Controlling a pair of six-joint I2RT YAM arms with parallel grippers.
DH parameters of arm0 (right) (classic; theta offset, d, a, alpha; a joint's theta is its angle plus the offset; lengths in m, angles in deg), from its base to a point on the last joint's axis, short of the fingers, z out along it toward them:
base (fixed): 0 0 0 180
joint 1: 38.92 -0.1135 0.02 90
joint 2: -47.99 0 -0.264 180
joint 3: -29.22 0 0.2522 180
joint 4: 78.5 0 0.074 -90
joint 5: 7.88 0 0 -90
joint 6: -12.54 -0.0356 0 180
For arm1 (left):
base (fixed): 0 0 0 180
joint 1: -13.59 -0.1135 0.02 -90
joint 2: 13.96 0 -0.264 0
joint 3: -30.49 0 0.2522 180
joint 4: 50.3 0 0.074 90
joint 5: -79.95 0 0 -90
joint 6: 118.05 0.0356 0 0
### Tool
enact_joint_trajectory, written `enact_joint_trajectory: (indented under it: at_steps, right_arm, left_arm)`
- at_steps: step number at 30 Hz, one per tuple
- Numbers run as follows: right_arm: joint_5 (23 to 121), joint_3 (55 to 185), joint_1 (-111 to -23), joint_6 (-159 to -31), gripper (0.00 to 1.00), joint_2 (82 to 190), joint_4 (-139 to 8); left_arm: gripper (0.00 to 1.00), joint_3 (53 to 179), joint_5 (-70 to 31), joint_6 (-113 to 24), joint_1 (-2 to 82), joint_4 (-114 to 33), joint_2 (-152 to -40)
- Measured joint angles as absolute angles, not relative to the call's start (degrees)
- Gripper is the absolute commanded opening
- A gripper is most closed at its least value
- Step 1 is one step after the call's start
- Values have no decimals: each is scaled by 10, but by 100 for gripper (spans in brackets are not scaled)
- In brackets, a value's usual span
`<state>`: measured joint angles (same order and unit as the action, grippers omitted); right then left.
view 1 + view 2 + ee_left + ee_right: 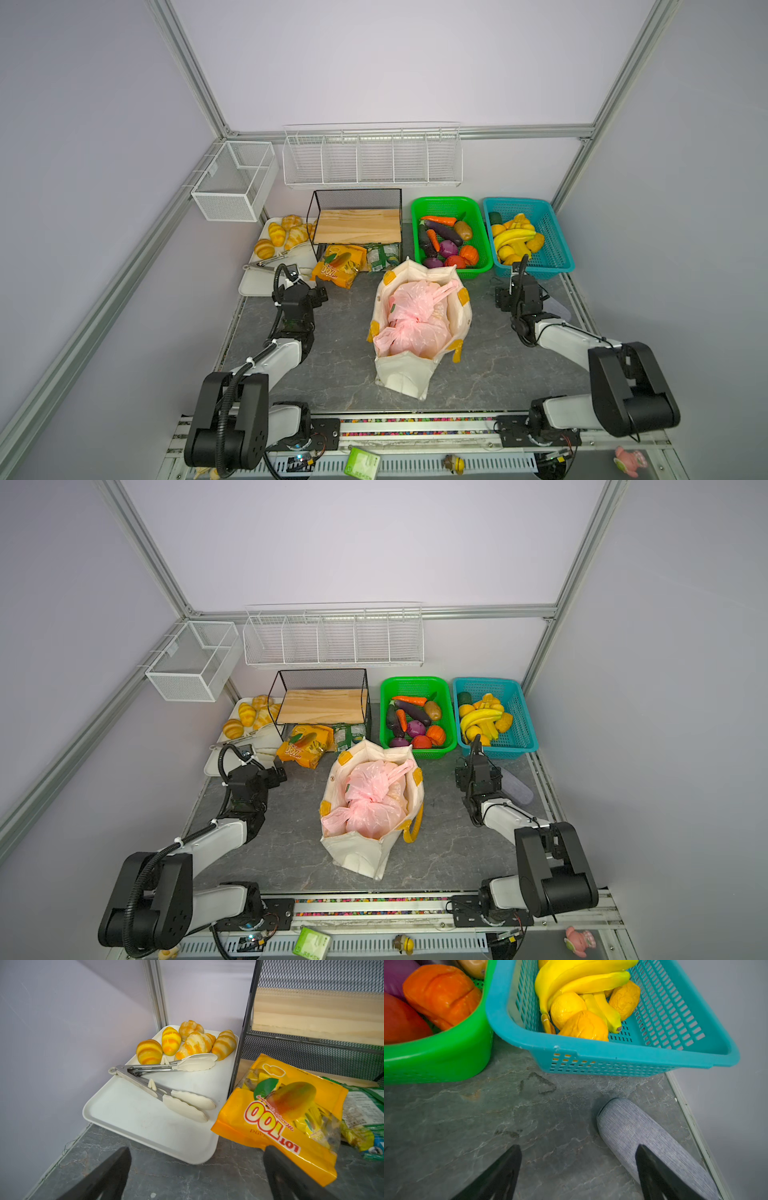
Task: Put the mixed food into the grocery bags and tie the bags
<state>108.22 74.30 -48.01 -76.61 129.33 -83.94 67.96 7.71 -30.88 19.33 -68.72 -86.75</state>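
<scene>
In both top views the cream tote stands in the middle of the desk, mouth up, with the pink plastic bag bunched inside it and apparently knotted. The mixed food cannot be made out through the plastic. The tote's long axis runs from the near edge of the desk toward the back, leaning slightly, and a yellow handle droops over its right flank. The tote lies between the arms, to the right of the left arm and to the left of the right arm. Both are apart from it, the right one seemingly a little nearer. The left wrist view shows the left jaws spread wide and empty, aimed away at a white tray and an orange snack packet. The right jaws are likewise wide and hold nothing, facing a teal basket beside a grey cylinder. By my judgement, any move on the handles calls for each arm to turn inward first.
</scene>
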Motion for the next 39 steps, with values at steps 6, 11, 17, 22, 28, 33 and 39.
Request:
enact_joint_trajectory:
  at_steps: [6,11,17,22,28,33,39]
  right_arm:
    - [1058,711,-460,-749,89,1335,-975]
    - [1015,650,-415,-757,89,1351,-1097]
    - [978,641,-412,-760,89,1362,-1130]
    - [969,641,-412,-760,89,1362,-1144]
    - [962,641,-411,-760,89,1362,-1147]
    - [962,641,-411,-761,89,1362,-1148]
    - [961,641,-412,-761,89,1362,-1148]
  left_arm:
    - [100,672,32,-308,158,-780,-946]
    - [99,656,0,-305,155,-812,-1017]
    - [98,666,-22,-301,155,-833,-1020]
    - [98,666,-26,-298,155,-844,-1022]
    - [98,666,-26,-297,155,-854,-1023]
    - [98,666,-26,-297,155,-858,-1023]
    - [98,666,-26,-297,155,-859,-1023]
